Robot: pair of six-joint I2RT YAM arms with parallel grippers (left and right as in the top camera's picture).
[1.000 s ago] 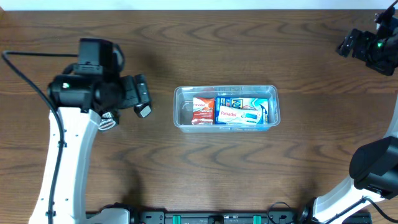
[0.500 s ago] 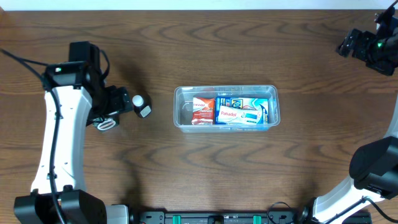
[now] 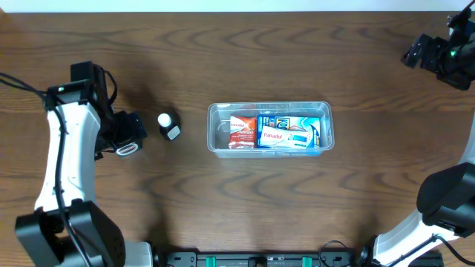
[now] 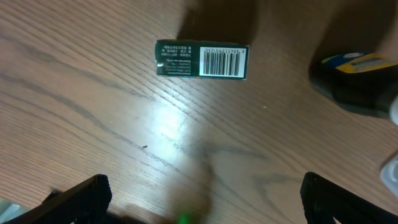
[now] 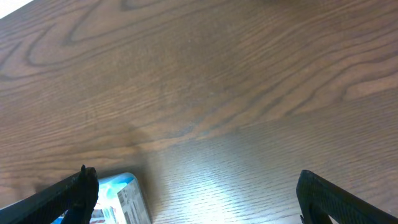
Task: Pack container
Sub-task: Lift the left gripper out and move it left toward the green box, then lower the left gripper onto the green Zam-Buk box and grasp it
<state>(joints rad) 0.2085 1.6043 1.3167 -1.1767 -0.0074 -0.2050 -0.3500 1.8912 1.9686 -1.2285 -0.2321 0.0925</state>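
Note:
The clear plastic container [image 3: 269, 109] stands mid-table and holds a red packet [image 3: 242, 131], a white Panadol box [image 3: 282, 136] and a blue box. My left gripper [image 3: 137, 132] is open and empty, to the left of a small dark item with a white cap [image 3: 169, 127] that lies left of the container. In the left wrist view my open fingers [image 4: 202, 186] hover over bare table, and a dark green barcoded box [image 4: 201, 60] lies ahead. My right gripper [image 3: 427, 53] is open and empty at the far right back. Its wrist view [image 5: 199, 183] catches a container corner [image 5: 121, 196].
A blurred blue and yellow object [image 4: 360, 62] shows at the right edge of the left wrist view. The table's back edge runs along the top of the overhead view. Brown wood table surrounds the container on all sides.
My left arm has pulled back to the left, away from the small dark item, which stays on the table. The right arm and container have not moved.

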